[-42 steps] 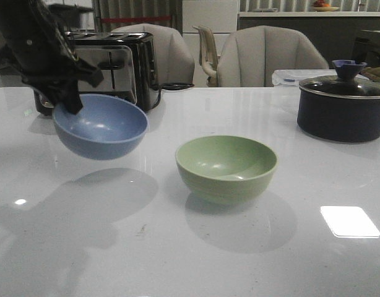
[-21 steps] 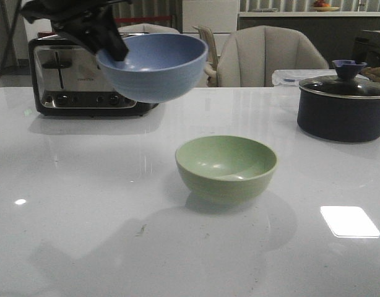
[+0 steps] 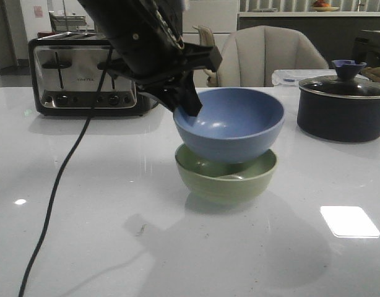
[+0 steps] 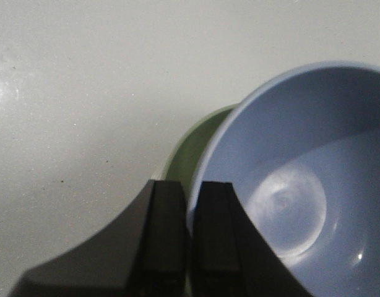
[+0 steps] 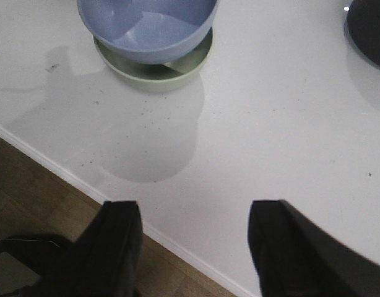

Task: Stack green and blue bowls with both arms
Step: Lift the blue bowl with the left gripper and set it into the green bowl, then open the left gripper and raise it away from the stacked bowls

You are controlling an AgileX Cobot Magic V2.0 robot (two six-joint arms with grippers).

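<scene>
Overhead, the left gripper point(image 3: 189, 106) is holding the blue bowl point(image 3: 230, 124) — fingers point(image 4: 168, 235) clamped on its near rim — directly over the green bowl point(image 3: 226, 179) sitting mid-surface point(image 3: 85, 204). Off to the side, the right gripper point(image 5: 193, 238) is hovering at the surface edge — fingers apart, gripping nothing.

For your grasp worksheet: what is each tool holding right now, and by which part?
The left tool pinches the blue bowl by its rim, above the green bowl. The right tool is open, holding nothing.

Blue bowl point(image 3: 230, 124) above green bowl point(image 3: 227, 179)
</scene>
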